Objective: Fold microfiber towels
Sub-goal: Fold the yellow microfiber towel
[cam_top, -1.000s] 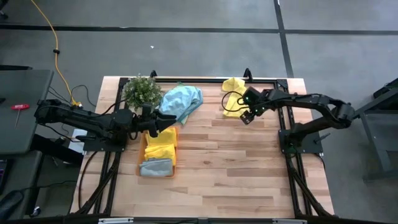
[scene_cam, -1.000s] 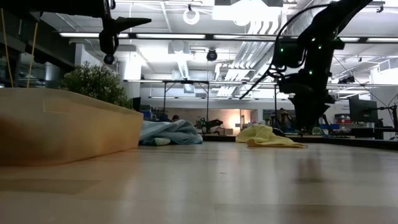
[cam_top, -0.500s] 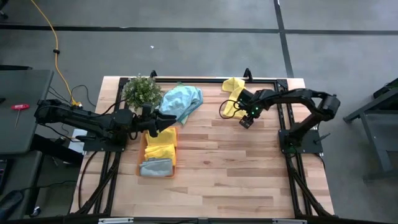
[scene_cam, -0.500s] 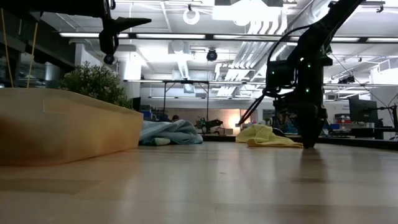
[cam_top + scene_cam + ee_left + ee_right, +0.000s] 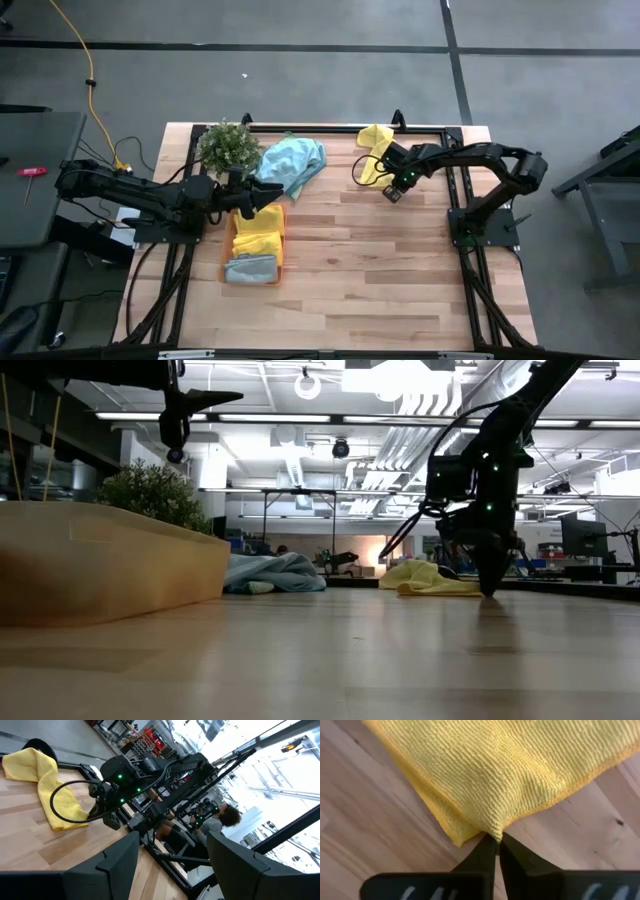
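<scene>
- Your right pincer (image 5: 496, 840) is clenching only the very tip of one corner of the yellow towel (image 5: 495, 775), down at the bench (image 5: 365, 845). Such a thin hold is risky, I think: if you are lifting fast, the corner may slip out and the towel will drop in a heap.
- The towel edge is lying doubled under the pinched corner. In my judgement you are perhaps catching two layers, and then the cloth will not open flat when you are pulling.
- In the high view this towel (image 5: 374, 160) is lying crumpled near the far edge of the bench, and a black cable (image 5: 362, 170) is looping across it. When you are dragging the cloth, it may be catching on this cable.
- Your left pincer (image 5: 262, 190) is waiting with its fingers spread apart, above the orange tray (image 5: 228, 250), which is holding a folded yellow towel (image 5: 262, 226) and a grey towel (image 5: 250, 268).
- The blue towel (image 5: 292, 162) is lying bunched just beside the plant (image 5: 228, 148); a wide sweep may be knocking the plant over.
</scene>
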Controlling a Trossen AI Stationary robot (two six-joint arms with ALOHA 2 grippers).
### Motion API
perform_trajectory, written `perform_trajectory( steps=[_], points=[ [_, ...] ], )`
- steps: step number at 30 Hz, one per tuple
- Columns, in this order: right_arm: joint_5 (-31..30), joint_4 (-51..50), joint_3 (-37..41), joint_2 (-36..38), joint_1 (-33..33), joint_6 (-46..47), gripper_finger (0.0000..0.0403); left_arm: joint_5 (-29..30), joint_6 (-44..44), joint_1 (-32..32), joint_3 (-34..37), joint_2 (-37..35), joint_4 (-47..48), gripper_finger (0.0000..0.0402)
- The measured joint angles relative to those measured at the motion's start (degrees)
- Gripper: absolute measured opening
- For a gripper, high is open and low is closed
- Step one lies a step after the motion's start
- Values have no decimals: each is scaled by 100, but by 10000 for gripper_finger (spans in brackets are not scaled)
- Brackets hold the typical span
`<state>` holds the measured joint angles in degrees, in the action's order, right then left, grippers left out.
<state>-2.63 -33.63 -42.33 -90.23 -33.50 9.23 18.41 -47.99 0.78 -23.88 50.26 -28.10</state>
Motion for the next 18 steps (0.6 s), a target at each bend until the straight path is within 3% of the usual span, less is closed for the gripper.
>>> perform_trajectory(
  steps=[6,9,12,18],
  points=[
    [162,-924,-305,766,344,195,2,-119,-276,4,0,-2,-532,225],
    [933,-1059,-518,1409,606,569,1,-403,-284,9,-68,-7,-770,225],
    [1714,-835,-748,1888,910,1378,1,-604,-120,7,-302,-4,-277,225],
    [2223,-645,-1230,2056,1651,2703,0,-619,511,7,-1003,243,1610,225]
  ],
)
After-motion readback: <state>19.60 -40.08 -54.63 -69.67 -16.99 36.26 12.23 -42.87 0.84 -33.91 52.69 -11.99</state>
